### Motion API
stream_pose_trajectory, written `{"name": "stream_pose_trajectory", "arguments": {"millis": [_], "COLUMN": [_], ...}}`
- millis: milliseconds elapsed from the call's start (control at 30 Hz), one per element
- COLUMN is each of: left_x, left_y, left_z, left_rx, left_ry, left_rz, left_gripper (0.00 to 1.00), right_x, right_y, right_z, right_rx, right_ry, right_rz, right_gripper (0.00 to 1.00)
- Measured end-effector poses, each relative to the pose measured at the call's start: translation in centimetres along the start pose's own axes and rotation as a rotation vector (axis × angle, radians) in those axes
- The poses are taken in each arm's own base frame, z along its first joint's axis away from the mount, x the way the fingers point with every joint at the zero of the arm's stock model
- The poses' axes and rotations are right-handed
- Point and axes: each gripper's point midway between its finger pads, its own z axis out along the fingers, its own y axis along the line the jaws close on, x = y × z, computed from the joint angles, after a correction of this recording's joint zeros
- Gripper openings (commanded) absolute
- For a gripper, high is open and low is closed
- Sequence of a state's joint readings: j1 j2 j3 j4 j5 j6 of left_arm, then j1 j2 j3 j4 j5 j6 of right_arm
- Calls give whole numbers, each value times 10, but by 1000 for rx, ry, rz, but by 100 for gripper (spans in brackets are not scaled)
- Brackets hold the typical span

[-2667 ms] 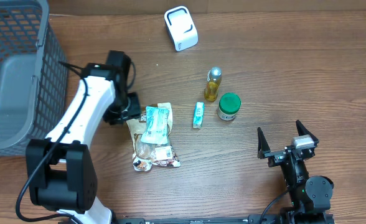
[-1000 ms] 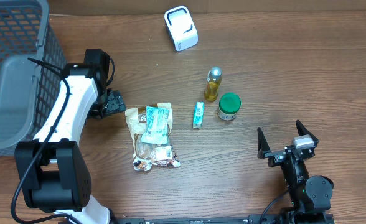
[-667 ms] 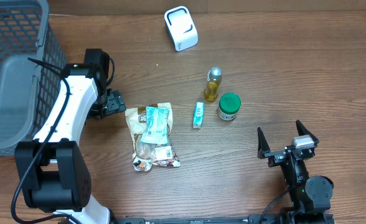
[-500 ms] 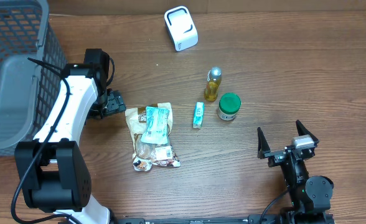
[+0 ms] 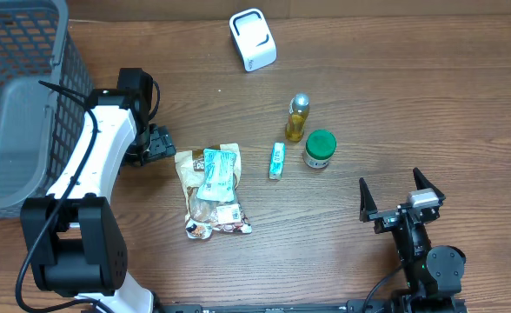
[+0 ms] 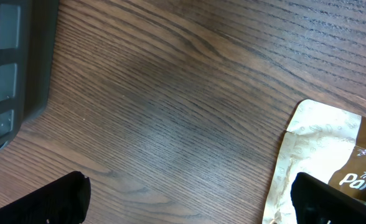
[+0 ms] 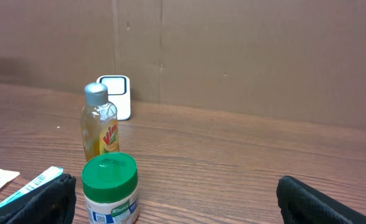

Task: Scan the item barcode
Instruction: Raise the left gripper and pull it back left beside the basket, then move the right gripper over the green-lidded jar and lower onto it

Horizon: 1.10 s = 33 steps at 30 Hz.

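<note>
Your left arm (image 5: 99, 156) has drawn back leftwards off the snack packet (image 5: 212, 189) and sits just left of it. Its left fingers (image 6: 49, 200) are spread wide over bare worktop (image 5: 412, 104), holding nothing. Your right fingers (image 5: 365, 200) stand wide too, empty, at lower right. That packet lies flat left of centre, and the white scanner (image 5: 253, 39) stands well apart at top centre.

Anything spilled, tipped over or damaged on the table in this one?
Nothing stands out. The yellow bottle and green-lidded jar stand upright, and no spill shows around them. The brown snack bag lies flat, a bit crumpled, with a teal packet resting on it.
</note>
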State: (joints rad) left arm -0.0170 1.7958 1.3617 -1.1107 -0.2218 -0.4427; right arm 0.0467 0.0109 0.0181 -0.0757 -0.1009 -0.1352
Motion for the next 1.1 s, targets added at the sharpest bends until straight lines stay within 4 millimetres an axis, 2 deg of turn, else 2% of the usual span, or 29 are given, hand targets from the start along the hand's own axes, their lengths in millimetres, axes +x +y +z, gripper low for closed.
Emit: {"name": "stream_pose_trajectory", "arguments": {"millis": [667, 1000, 1100], "left_x": [0, 0, 0], "left_y": [0, 0, 0], "left_z": [0, 0, 0], "left_rx": [0, 0, 0], "left_ry": [0, 0, 0], "left_rz": [0, 0, 0], "left_gripper": [99, 99, 99], "right_x": [-1, 5, -1], "right_y": [3, 5, 3], "right_z": [0, 0, -3], "right_rx": [-17, -24, -15], "right_ry": [-3, 25, 34], "right_rz": [5, 171, 219], "right_gripper": [100, 100, 100]}}
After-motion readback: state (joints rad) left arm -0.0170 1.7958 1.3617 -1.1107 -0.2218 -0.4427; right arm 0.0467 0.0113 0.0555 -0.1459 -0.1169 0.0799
